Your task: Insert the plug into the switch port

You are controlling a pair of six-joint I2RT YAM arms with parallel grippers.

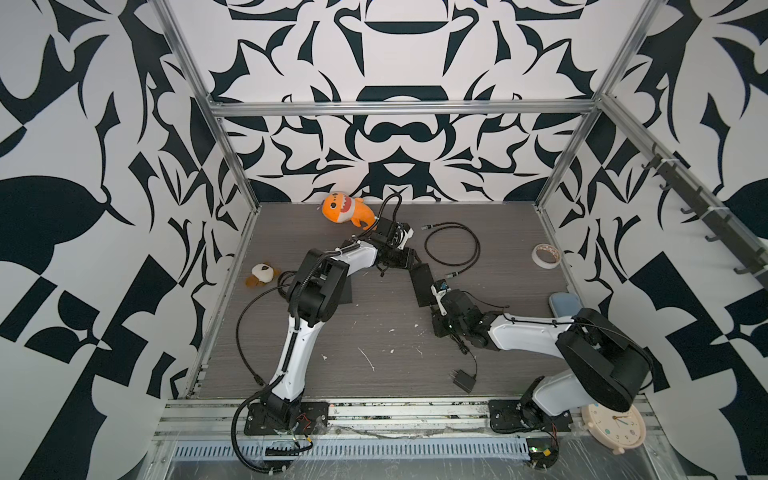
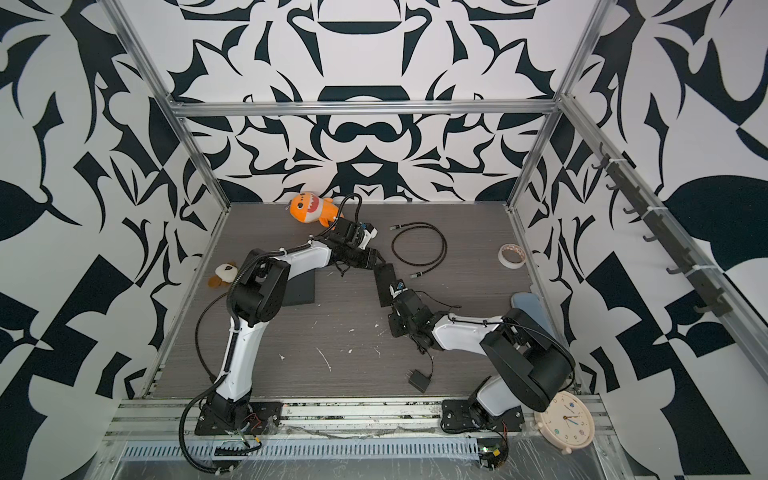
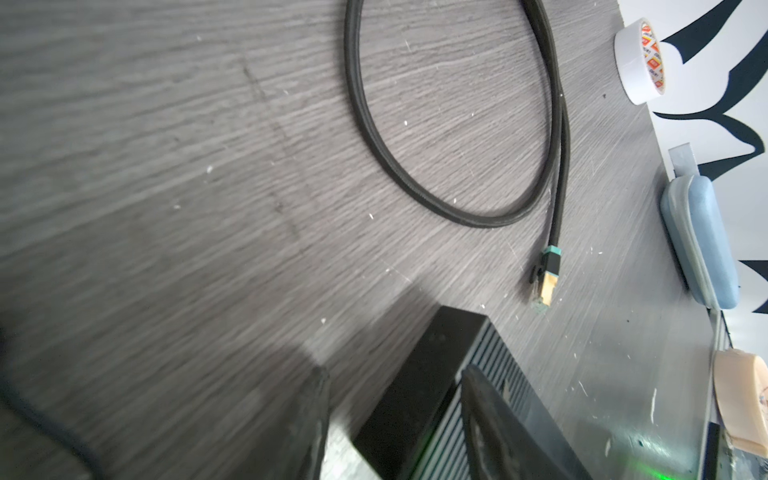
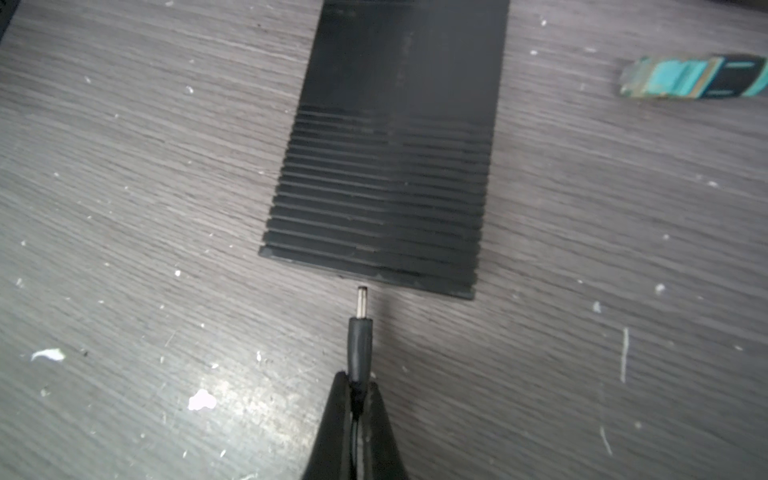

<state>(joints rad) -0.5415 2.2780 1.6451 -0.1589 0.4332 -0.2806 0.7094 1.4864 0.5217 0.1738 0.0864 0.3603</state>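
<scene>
Two right gripper (image 4: 359,388) fingertips (image 4: 332,419) pinch a slim black barrel plug (image 4: 360,345), metal pin just short of the ribbed black switch's (image 4: 386,166) five-o'clock end; left gripper (image 3: 395,374) straddles it, grip unclear.

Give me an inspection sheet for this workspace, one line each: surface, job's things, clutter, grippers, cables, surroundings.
Surface: grey wood-grain table, scuffed, with white specks.
Job's things: plug just short of the black ribbed switch, not inserted.
Clutter: orange plush toy, small brown plush toy, tape roll, blue case, clock.
Grippers: right gripper shut on the plug; left gripper jaws apart, straddling the switch's other end.
Cables: looped black network cable loose beside the switch; thin cord to a power adapter.
Surroundings: black-and-white patterned walls, metal frame, hook rail.
</scene>
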